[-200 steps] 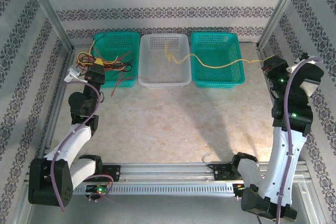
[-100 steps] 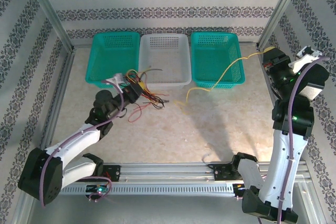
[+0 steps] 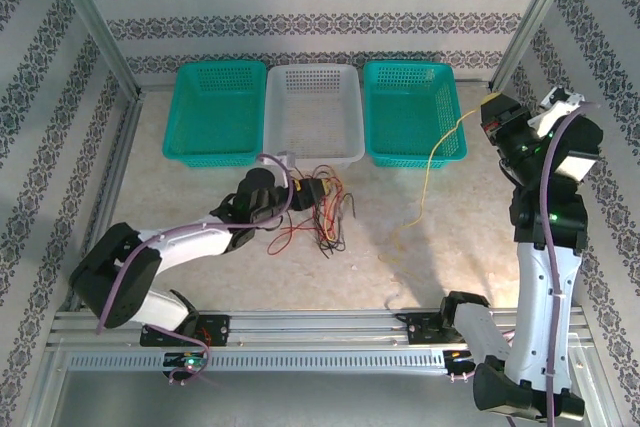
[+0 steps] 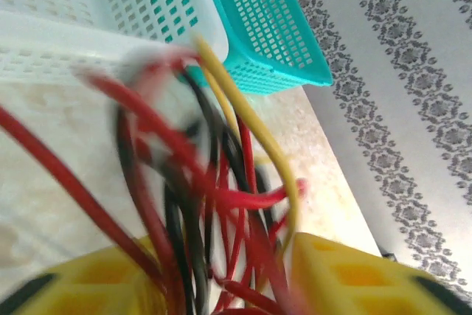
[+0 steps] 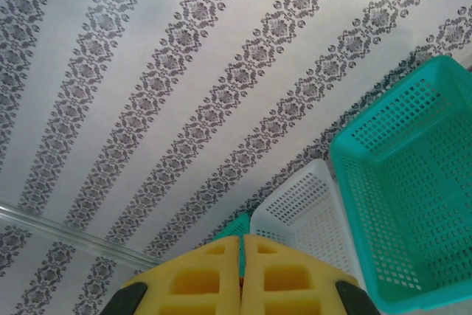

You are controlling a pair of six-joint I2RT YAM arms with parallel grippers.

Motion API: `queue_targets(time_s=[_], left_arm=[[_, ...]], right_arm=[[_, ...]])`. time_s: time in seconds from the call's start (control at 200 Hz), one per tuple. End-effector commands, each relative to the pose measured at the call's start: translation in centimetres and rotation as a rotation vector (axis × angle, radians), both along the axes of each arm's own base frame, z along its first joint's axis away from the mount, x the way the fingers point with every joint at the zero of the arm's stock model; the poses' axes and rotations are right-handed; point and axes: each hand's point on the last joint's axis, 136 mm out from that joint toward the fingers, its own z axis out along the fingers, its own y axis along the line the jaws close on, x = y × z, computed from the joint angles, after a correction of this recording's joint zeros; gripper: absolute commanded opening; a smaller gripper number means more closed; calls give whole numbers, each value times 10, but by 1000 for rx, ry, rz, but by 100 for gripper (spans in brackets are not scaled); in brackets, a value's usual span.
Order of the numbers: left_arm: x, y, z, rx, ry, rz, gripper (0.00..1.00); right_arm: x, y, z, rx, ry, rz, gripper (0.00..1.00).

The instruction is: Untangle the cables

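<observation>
Looking at left pincer spread loose around the red-and-black cable tangle on the counter, right pincer clenched on a dangling yellow cable.

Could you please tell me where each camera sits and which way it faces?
Top external: above and behind the bases, looking down on the beige table, both arms; right pincer holds a thin yellow cable.
Left wrist: low over the table, facing the white perforated plastic basket through tangled red, black and yellow cables; left pincer open.
Right wrist: tilted up at the patterned wall; yellow foam pads pressed together.
Shared: all see that white basket and the right teal plastic basket.
</observation>
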Motion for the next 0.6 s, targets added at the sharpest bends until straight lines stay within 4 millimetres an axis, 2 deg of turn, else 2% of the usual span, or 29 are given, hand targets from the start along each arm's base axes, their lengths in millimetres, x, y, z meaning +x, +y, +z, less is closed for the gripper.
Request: queue_targets(time_s=[0.0, 0.03, 0.045, 0.055, 0.065, 0.165, 0.26, 0.315, 0.37, 0.47, 0.535, 0.595], left_arm=[[15, -5, 21, 18, -50, 29, 66], [16, -7, 24, 19, -49, 24, 69], [16, -7, 26, 20, -49, 22, 92], [16, -7, 27, 23, -49, 21, 98], [15, -7, 28, 28, -49, 21, 100], [11, 7, 45, 94, -65, 36, 100], [4, 30, 76, 125, -125, 58, 100], [-4, 35, 96, 129, -177, 15, 95], [-17, 29, 114, 131, -225, -77, 91], [-38, 4, 136, 100, -241, -277, 81], [-47, -8, 152, 49, -257, -361, 79], [-54, -17, 163, 1, -293, -415, 82]], right_arm=[[3, 0, -1, -33, -11, -1, 0], [4, 1, -1, -35, -11, 5, 0], [4, 2, -1, -38, -13, 8, 0], [5, 3, 0, -38, -13, 12, 0], [5, 3, -1, -39, -12, 13, 0], [10, 8, 2, -59, -13, 45, 0], [17, 14, 4, -70, -12, 70, 0], [22, 18, 7, -70, -21, 87, 0], [28, 23, 12, -70, -30, 105, 0], [38, 39, 26, -82, -53, 150, 0], [44, 50, 34, -85, -68, 182, 0], [48, 62, 42, -82, -86, 214, 0]])
